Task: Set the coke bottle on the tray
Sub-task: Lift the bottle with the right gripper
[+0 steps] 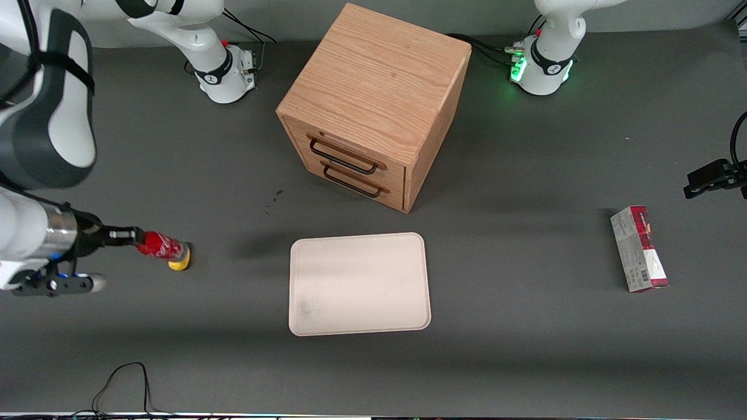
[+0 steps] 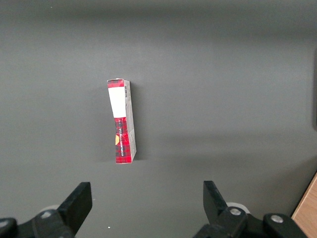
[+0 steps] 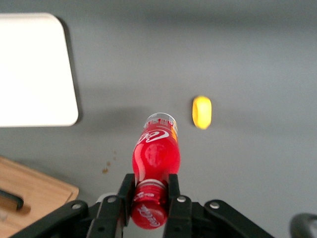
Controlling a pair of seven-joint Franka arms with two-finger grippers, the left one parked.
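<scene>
Plainly, label by label:

Gripper: the gripper sits at the working arm's end of the surface, its fingers clenched on the cap end of the coke bottle; in the wrist view the gripper pinches just above the red cap, one finger on each side.

Coke bottle: held upside down, cap toward the arm and clear base pointing down toward the surface. In the wrist view the coke bottle shows its red label with part of the white script; the cap is wholly inside the frame. The bottle is clear of the surface.

Yellow lump: a small oval just beside the bottle's base in the front view, partly covered by it; in the wrist view the yellow lump lies apart from the bottle.

Tray: cream-white, flat on the surface, bare, well apart from the bottle; only two rounded corners of the tray show at the wrist.

Drawer box: wooden, two dark handles, farther from the front camera than the tray.

Carton: red-and-grey, lying toward the parked arm's end; its print is too small to read.
</scene>
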